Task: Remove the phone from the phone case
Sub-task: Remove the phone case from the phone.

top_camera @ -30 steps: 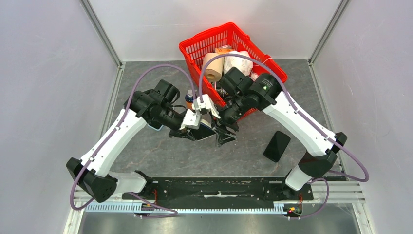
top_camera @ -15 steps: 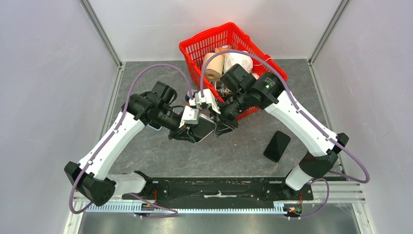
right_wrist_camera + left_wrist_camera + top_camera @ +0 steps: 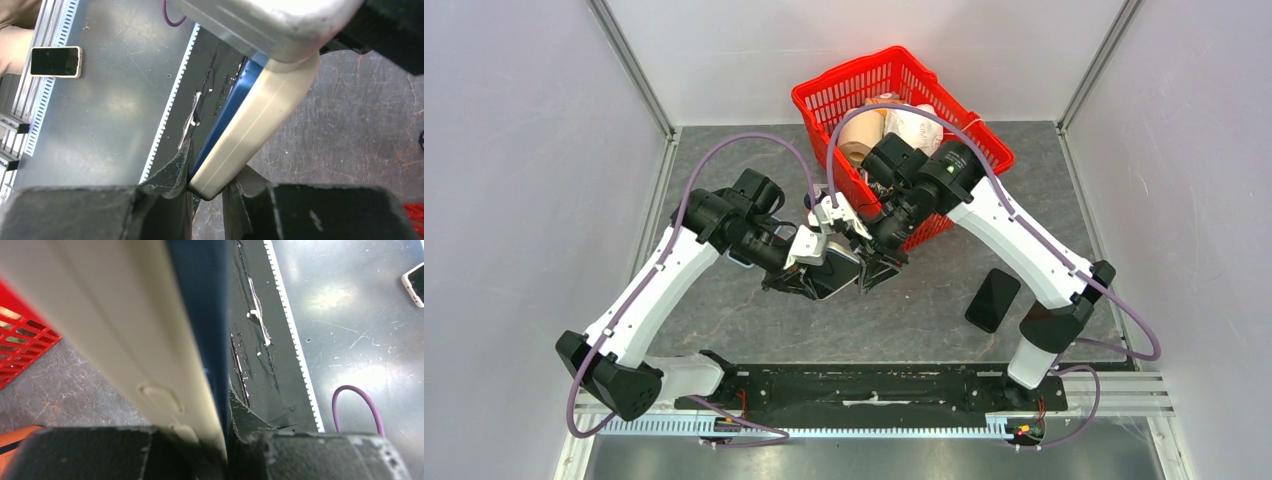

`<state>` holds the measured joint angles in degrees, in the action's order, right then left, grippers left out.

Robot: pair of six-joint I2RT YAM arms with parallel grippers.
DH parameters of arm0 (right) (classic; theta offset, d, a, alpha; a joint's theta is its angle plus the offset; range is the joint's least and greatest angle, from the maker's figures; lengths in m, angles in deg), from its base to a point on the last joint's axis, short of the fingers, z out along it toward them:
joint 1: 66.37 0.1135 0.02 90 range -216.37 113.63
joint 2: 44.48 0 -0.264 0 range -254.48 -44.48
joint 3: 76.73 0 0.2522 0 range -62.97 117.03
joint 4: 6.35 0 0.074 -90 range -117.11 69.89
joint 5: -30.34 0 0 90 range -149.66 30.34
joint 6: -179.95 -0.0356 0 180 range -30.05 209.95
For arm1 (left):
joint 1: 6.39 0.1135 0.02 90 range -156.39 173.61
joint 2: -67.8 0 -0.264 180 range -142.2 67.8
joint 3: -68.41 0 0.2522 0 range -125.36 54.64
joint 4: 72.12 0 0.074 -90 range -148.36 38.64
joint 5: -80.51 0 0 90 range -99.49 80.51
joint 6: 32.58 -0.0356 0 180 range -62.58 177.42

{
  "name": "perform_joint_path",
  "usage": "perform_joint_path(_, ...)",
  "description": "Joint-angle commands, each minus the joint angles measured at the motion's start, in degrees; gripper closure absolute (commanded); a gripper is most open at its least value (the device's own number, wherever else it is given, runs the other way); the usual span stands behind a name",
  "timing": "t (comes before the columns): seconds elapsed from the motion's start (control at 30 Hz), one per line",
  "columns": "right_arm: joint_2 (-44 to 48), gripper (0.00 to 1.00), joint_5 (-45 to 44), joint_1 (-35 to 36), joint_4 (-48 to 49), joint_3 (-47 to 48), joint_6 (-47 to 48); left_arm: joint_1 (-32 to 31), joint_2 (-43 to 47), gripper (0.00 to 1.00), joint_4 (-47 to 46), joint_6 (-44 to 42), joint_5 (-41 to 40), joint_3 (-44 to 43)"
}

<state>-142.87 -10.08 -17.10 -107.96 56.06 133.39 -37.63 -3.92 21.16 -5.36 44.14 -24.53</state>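
1. Bench [image 3: 754, 320]: bare grey surface lies open between the 2 grippers and the near black rail [image 3: 874, 385]. The strip along the left wall is also free.
2. Red basket [image 3: 824, 100]: stands at the far centre, just behind the right arm's wrist. A black handset [image 3: 993, 299] lies flat to the right, well apart from both grippers.
3. Phone [image 3: 836, 272]: sits in its cream phone case [image 3: 255, 125] and is held tilted over mid-bench between the 2 grippers.
4. Left gripper [image 3: 227, 437]: fingers narrowly parted, clamped across the long edge of the phone case.
5. Right gripper [image 3: 210, 192]: fingers pinch 1 rounded corner of the phone case.
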Motion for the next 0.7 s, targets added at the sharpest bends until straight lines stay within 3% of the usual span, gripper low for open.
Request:
perform_joint_path(0.0,-2.73,1.0,8.93,-1.46,-10.6,5.32,4.49,-2.23,1.28,0.98,0.83,-19.12,0.58,-4.05)
perform_joint_path(0.67,-5.45,1.0,11.68,-1.37,-11.8,6.84,7.36,-4.16,-0.07,0.98,3.97,-25.97,-5.03,-4.58)
